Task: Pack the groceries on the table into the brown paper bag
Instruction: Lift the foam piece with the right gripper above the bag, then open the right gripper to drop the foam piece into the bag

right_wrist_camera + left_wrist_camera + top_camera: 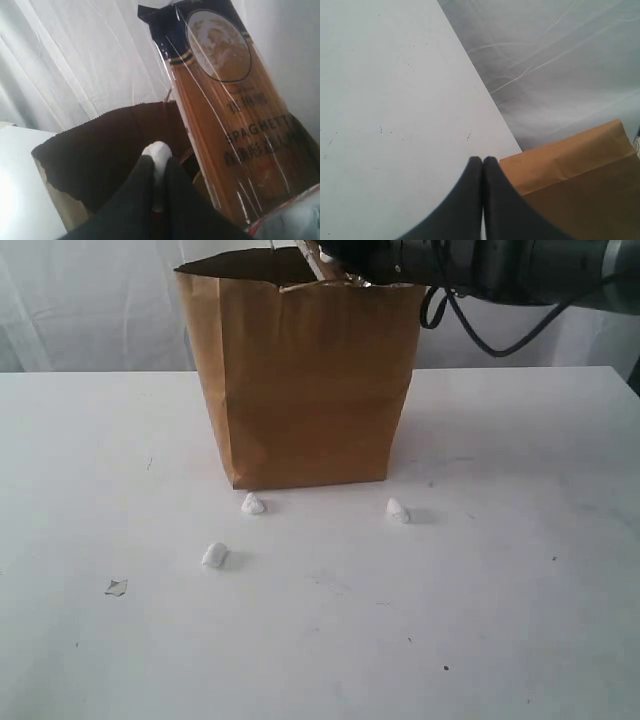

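— How does the left gripper (483, 160) stand?
— Its two black fingers (467, 190) are nearly closed, with a thin slit between them as far as the wrist view shows.
— And the right arm (500, 265)?
— Dark, stretched out nearly level, with a black cable (470, 330) sagging in a loop beneath its wrist.
— The right gripper (157, 159)?
— Its dark fingers (135, 195) lie close, with a thin slit between them. They pinch something small and white.
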`<act>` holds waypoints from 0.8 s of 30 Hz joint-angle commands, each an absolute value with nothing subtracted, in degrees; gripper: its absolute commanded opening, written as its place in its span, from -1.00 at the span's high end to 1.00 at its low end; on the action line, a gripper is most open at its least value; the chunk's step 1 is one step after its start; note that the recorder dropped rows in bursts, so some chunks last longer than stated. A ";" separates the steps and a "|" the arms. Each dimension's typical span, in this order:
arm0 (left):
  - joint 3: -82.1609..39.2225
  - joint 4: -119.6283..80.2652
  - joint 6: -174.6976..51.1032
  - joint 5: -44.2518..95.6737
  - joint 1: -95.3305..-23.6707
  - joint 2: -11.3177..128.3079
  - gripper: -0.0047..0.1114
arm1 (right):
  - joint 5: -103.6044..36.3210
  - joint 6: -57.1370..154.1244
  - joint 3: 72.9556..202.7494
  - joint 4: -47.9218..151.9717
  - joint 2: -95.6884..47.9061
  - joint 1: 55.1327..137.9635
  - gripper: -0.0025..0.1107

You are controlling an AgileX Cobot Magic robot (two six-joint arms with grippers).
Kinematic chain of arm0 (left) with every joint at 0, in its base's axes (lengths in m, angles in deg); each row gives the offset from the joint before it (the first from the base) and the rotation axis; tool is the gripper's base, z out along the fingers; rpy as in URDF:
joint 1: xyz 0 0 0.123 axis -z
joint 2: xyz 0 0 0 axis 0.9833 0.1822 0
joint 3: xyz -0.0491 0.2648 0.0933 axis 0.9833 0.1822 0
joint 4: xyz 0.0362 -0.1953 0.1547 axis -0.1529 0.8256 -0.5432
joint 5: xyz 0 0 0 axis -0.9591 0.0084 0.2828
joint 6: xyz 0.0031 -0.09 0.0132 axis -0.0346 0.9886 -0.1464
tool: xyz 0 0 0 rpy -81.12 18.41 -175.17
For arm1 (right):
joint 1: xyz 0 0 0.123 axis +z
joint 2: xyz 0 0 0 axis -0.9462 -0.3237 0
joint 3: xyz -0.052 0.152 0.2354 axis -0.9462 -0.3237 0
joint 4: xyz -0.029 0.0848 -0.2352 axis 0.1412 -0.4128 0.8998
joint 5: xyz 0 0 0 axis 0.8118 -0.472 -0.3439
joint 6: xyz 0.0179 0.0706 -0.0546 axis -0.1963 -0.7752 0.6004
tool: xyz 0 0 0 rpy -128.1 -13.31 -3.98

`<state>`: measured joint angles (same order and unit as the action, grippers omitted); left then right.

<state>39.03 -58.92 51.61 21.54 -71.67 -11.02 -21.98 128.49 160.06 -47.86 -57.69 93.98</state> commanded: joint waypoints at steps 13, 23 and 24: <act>39.22 -59.31 51.61 21.38 -71.42 -11.32 0.92 | -18.92 128.84 162.36 -47.92 -59.87 93.95 0.08; 39.22 -59.31 51.61 21.38 -71.42 -11.32 0.92 | -15.56 128.84 162.36 -47.92 -57.82 93.95 0.07; 39.22 -59.31 51.61 21.38 -71.42 -11.32 0.92 | -15.45 128.84 162.36 -47.92 -57.18 93.95 0.07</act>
